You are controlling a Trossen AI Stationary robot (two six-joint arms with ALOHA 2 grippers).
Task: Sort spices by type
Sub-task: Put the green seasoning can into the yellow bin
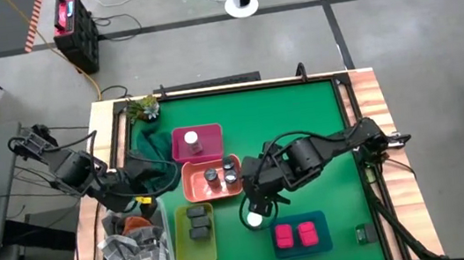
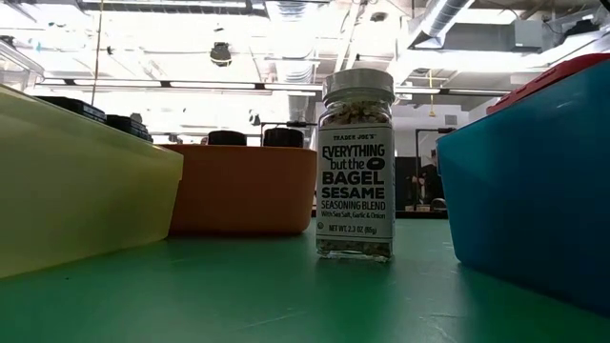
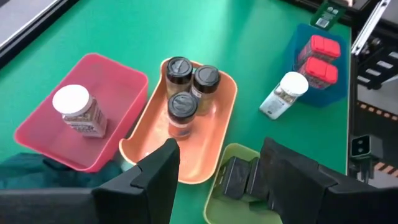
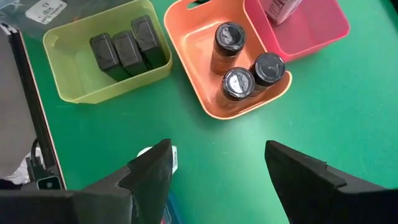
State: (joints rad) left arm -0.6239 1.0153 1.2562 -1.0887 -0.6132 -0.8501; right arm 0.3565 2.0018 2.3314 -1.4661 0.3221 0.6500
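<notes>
- In the low view, the yellow tray (image 2: pixel 76 186) runs off the left edge and the blue tray (image 2: pixel 534 181) off the right edge; only the tops of what either holds show above its wall.
- Only the lids of two jars (image 2: pixel 248 138) show above the orange tray (image 2: pixel 238 189) rim.
- In the right wrist view, the white-capped jar (image 4: pixel 168 155) on the desk is mostly hidden behind the right hand's finger (image 4: pixel 146 171) at lower left.
- The pink tray (image 4: pixel 298 25) and the jar in it are cut off by the top edge.
- In the high view, the small green item (image 1: pixel 365 234) at the desk's lower right is too small to identify.
</notes>
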